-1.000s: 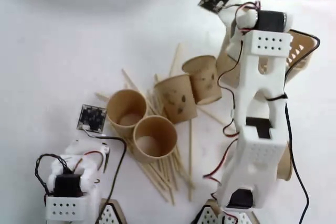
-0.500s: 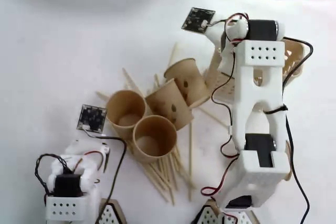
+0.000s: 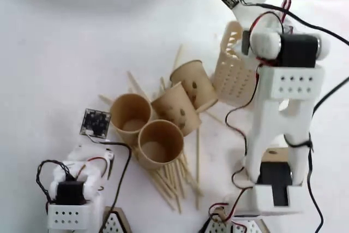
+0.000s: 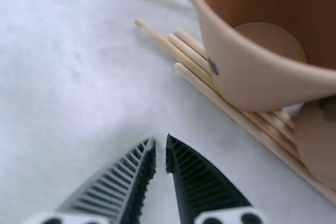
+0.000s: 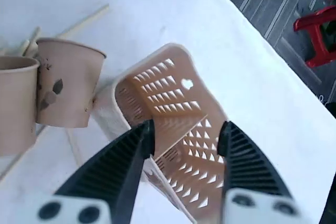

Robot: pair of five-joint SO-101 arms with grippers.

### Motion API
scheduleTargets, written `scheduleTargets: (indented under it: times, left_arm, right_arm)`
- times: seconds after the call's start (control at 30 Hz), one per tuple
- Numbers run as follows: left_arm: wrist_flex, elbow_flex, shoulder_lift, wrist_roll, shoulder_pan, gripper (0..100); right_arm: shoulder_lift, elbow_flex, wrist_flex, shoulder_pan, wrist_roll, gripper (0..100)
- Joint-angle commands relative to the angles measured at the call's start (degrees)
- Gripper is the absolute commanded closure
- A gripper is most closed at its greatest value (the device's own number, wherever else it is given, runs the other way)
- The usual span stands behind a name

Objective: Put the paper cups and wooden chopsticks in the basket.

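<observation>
Judging by the high view, nothing is packed yet: 4 of the 5 paper cups (image 3: 159,143) cluster at centre frame on the table (image 3: 65,42), over the scattered wooden chopsticks (image 3: 172,175). The basket (image 3: 232,75) stands upright at upper right, empty. The right gripper (image 5: 184,127) has its jaws spread, straddling the basket's wall without pinching it. The left gripper (image 4: 160,142), at lower left, is slightly open, holding nothing, beside a cup. Every cup and stick remains to load.

Tan paper cups (image 3: 131,114), two with dark leaf prints, pale chopsticks (image 3: 169,181), beige basket (image 3: 232,77) with triangular cut-outs, white surface (image 3: 65,42), black ribbed left pincer (image 4: 160,148) and right pincer (image 5: 184,129).
</observation>
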Motion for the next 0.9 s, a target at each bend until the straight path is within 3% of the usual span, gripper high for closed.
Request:
scheduleTargets:
  times: [0.0, 0.3, 0.53, 0.87]
  left_arm:
    - [0.4, -0.3, -0.3, -0.3, 0.4, 94]
    - [0.4, -0.3, -0.3, -0.3, 0.3, 94]
    - [0.8, -1.8, -0.3, -0.4, 0.0, 94]
    - [0.4, -7.1, -0.3, -0.4, -20.2, 94]
  right_arm:
    - [-7.4, 2.7, 0.5, -3.9, -2.3, 81.7]
    - [-24.3, 33.1, 0.3, -19.0, -8.8, 81.8]
    - [-25.6, 45.6, -2.1, -29.6, -20.1, 81.6]
    - [-25.6, 62.3, -16.7, -37.3, -25.0, 81.7]
